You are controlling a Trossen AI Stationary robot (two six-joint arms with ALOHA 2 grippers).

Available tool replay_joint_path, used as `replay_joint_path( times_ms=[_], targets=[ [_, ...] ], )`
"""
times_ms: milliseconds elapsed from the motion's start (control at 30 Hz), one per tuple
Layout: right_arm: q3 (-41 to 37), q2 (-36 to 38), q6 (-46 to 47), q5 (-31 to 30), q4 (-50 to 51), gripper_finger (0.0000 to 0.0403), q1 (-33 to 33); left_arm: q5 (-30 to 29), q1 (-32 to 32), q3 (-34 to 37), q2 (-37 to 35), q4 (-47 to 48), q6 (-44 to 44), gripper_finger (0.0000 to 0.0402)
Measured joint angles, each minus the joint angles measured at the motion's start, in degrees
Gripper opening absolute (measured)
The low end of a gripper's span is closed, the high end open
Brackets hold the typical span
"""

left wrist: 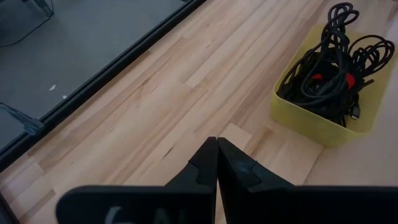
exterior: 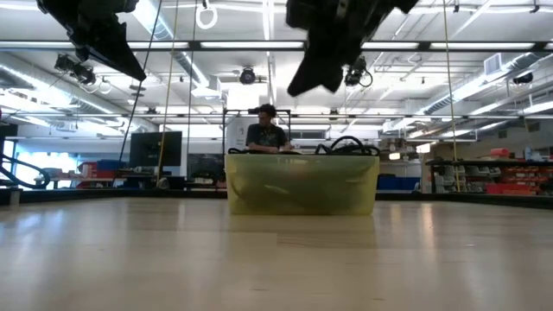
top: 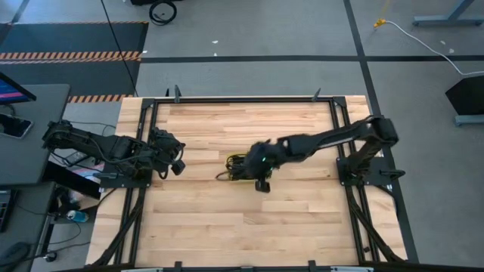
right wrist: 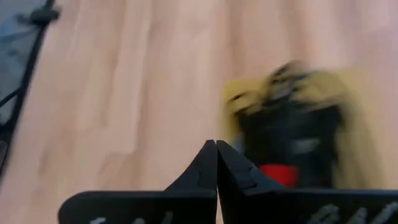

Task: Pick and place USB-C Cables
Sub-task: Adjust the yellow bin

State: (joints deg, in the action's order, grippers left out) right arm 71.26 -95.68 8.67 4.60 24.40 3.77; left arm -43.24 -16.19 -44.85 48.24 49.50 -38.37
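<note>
A yellow bin (top: 236, 168) stands on the wooden table near its middle and holds a tangle of thin black USB-C cables (left wrist: 336, 68), some with red ties. In the low view, cable loops (exterior: 346, 142) stick up above the bin's rim. My right gripper (right wrist: 216, 144) is shut and empty. It hangs well above the bin (exterior: 302, 186) and shows in the high view (top: 249, 160) and the low view (exterior: 298, 85). My left gripper (left wrist: 216, 142) is shut and empty. It hangs above the table's left part (top: 178, 159), well clear of the bin.
Bare wood lies all round the bin (left wrist: 323, 124). A black frame (top: 151, 136) runs along the table's edges. A person (exterior: 265, 130) stands in the room beyond the far edge. A desk with a screen (top: 15, 91) stands left of the table.
</note>
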Motion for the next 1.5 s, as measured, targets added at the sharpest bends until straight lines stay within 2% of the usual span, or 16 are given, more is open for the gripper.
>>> replay_joint_path(
  times_ms=[133,300,600,967,1500],
  targets=[
    [0.07,4.68,-3.52,-7.26,3.33,0.0000,-4.17,0.00,0.00,-0.01,0.01,-0.04,0.00,0.0008],
    [0.06,5.93,-5.32,-7.08,5.70,0.0000,-11.00,0.00,0.00,0.01,0.01,-0.10,-0.03,0.0008],
    [0.00,2.26,-8.90,-6.14,10.97,0.0000,-18.82,-0.02,0.00,0.01,-0.01,-0.11,-1.53,0.0008],
    [-0.01,-3.64,-11.94,-5.52,14.20,0.0000,-20.20,-0.02,0.00,0.01,-0.01,0.03,-2.25,0.0008],
    [-0.01,-4.61,-11.24,-2.14,12.30,0.0000,-19.23,-0.42,-0.01,0.03,0.01,0.27,-2.91,0.0008]
  ],
)
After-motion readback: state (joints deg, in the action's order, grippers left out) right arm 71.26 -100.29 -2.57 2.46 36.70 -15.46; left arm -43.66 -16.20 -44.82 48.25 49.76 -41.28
